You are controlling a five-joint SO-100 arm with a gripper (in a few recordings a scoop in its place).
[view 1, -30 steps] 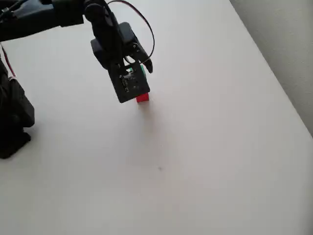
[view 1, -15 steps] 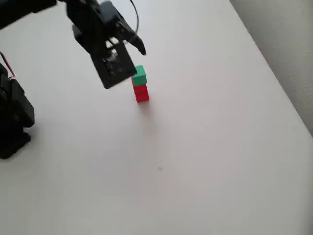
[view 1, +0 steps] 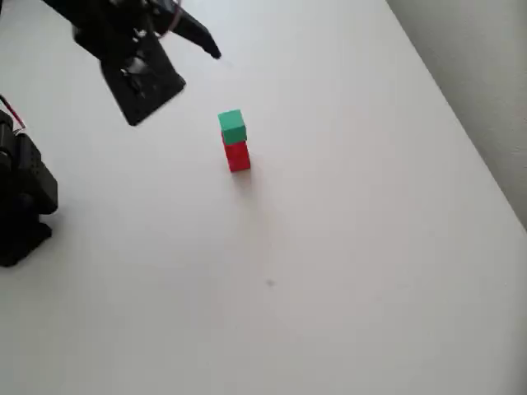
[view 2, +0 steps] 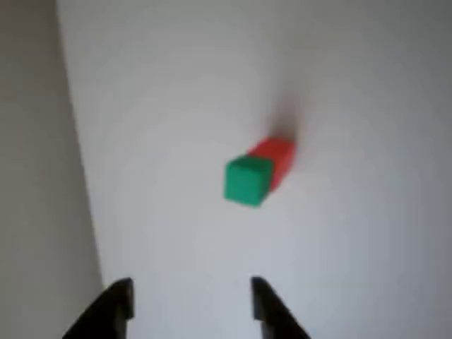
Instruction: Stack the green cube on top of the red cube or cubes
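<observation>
gripper (view 2: 187,300) is hanging with its jaws spread apart and nothing between them, well clear of the stack. green cube (view 1: 232,127) sits right on top of the red cube (view 1: 238,155) out on the white table (view 1: 370,247), edges pretty much lined up. looks like stacking's done imo, next is just parking the arm without bumping it.

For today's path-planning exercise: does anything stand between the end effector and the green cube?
Nothing visible does. In the wrist view the open end effector faces the green cube, which sits on the red cube, with bare table between them.
</observation>
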